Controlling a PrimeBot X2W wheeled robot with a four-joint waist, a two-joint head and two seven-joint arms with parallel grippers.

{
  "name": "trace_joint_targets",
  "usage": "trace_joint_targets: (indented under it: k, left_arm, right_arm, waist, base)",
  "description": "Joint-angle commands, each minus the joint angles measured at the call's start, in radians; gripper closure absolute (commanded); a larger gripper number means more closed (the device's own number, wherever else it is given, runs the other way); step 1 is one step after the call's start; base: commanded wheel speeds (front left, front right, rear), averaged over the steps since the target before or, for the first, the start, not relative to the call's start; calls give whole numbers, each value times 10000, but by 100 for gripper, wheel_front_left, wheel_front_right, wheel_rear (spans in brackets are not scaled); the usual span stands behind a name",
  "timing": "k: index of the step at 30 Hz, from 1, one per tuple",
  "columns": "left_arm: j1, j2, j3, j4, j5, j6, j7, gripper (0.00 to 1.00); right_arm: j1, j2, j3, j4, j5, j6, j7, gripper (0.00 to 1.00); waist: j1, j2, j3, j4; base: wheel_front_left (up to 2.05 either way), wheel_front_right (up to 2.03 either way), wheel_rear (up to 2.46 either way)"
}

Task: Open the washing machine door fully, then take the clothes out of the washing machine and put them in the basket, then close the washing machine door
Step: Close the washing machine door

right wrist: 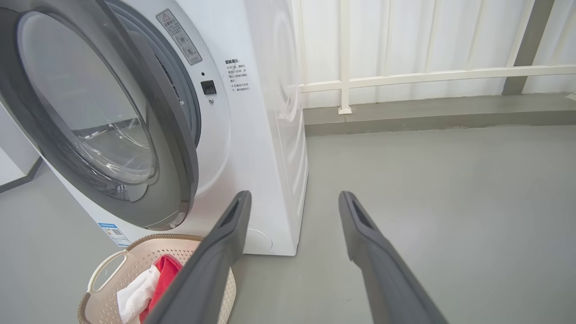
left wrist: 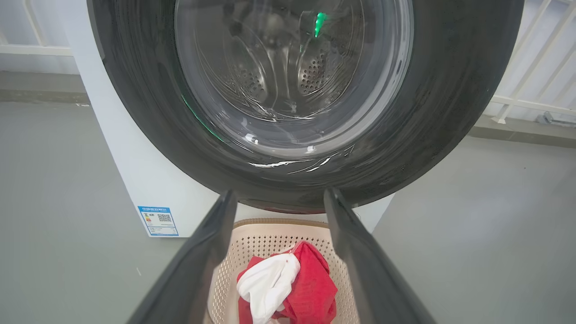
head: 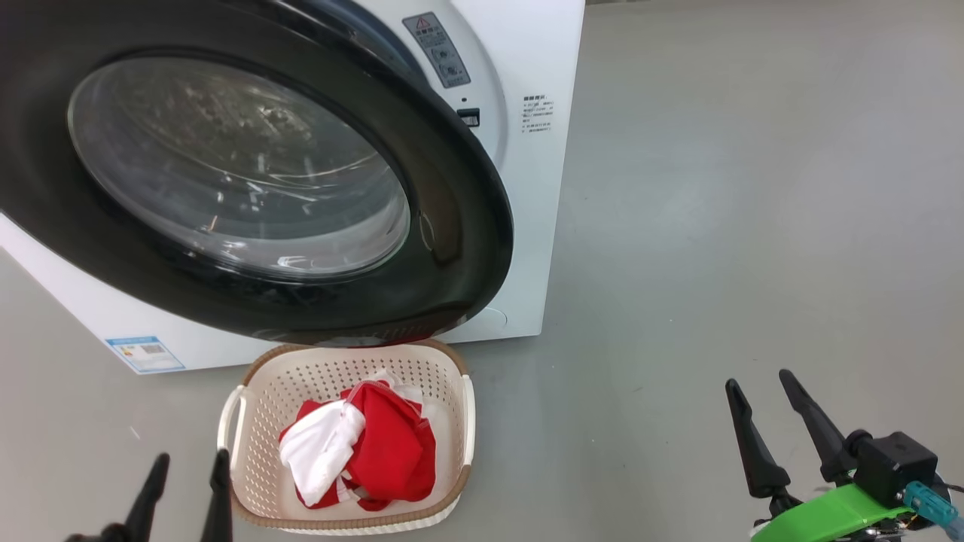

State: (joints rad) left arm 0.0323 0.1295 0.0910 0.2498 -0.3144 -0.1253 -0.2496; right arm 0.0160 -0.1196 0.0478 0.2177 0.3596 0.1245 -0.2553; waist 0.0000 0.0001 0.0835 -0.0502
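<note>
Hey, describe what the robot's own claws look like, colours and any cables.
Each claw, the left claw and the right claw, has two long, dark, tapering fingers. Behind the right claw sits a black boxy block, a bright green bracket and a teal plug.

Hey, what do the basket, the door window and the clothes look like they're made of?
Basket: likely moulded cream plastic, matte, rows of punched holes, brown woven-look rim.
Door window: probably clear glass, glossy, shows reflections.
Clothes: soft fabric, red and white, crumpled in folds.
</note>
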Motion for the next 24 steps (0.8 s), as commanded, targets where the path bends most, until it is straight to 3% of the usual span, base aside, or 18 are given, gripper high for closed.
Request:
trace_joint_targets:
  k: [1, 11, 24]
  left_arm:
    - [40, 52, 328, -307, 359, -54, -122, 0]
    - [379, -393, 526, -540, 981, -54, -122, 0]
    - [409, -463, 529, -693, 1098, -54, -122, 0]
  right_arm:
    - [-26, -92, 204, -226, -14, 62, -65, 0]
    - [104, -110, 215, -245, -28, 62, -65, 0]
    - [108, -154, 274, -226, -6, 62, -65, 0]
  waist:
    - [0, -1, -48, 2]
    - [0, -1, -206, 26]
    - [0, -1, -253, 19]
  base:
    - [0, 0, 0]
    - [0, 0, 0]
    - [0, 0, 0]
